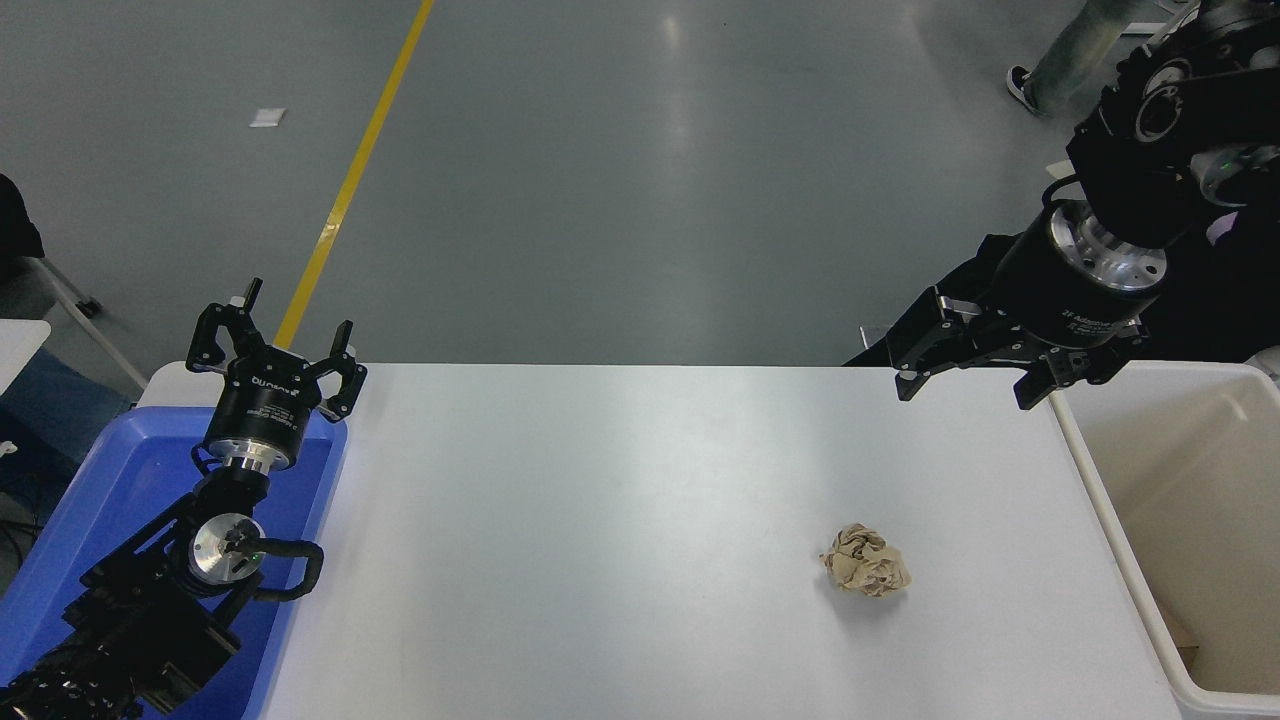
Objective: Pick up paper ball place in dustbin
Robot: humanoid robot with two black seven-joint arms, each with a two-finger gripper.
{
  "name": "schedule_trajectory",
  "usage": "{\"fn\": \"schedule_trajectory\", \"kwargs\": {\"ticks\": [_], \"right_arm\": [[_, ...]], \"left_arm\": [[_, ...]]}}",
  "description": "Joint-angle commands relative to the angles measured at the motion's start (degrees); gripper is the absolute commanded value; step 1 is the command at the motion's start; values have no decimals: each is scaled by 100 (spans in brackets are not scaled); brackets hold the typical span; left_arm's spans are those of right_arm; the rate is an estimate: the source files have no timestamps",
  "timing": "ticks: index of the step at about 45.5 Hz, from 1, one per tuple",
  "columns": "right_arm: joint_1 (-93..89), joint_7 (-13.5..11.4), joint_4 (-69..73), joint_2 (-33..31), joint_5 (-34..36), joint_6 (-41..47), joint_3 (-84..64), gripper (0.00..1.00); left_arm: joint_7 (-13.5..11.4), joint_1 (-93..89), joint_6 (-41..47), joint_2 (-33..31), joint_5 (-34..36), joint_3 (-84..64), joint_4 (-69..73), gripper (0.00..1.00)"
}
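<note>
The tan-brown crumpled paper ball lies on the white table, right of centre and near the front. The cream-white dustbin stands at the table's right edge, its beige inside showing. My right gripper is open and empty, held above the table's far right edge, well behind the ball and just left of the dustbin's far corner. My left gripper is open and empty, parked at the lower left over the blue tray.
A shallow blue plastic tray sits at the table's left end under the left arm. A person's leg and shoe show on the grey floor at the top right. A yellow floor line runs beyond the table.
</note>
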Motion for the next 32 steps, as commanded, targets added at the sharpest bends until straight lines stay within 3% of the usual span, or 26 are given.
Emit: {"fn": "schedule_trajectory", "kwargs": {"ticks": [1, 10, 16, 23, 28, 32], "right_arm": [[-30, 0, -8, -10, 7, 0, 92, 100], [-723, 0, -262, -37, 305, -104, 470, 100], [-1392, 0, -368, 34, 323, -1694, 452, 100], [-2340, 9, -649, 288, 226, -2908, 470, 100], [-3123, 9, -1124, 666, 104, -3217, 461, 100], [-3528, 0, -1300, 1035, -387, -3287, 453, 100]], "left_arm": [[-5, -8, 1, 0, 0, 0, 0, 98], [4, -8, 1, 0, 0, 0, 0, 98], [-5, 1, 1, 0, 0, 0, 0, 98], [-5, 1, 1, 0, 0, 0, 0, 98], [-5, -8, 1, 0, 0, 0, 0, 98], [-5, 1, 1, 0, 0, 0, 0, 98]]}}
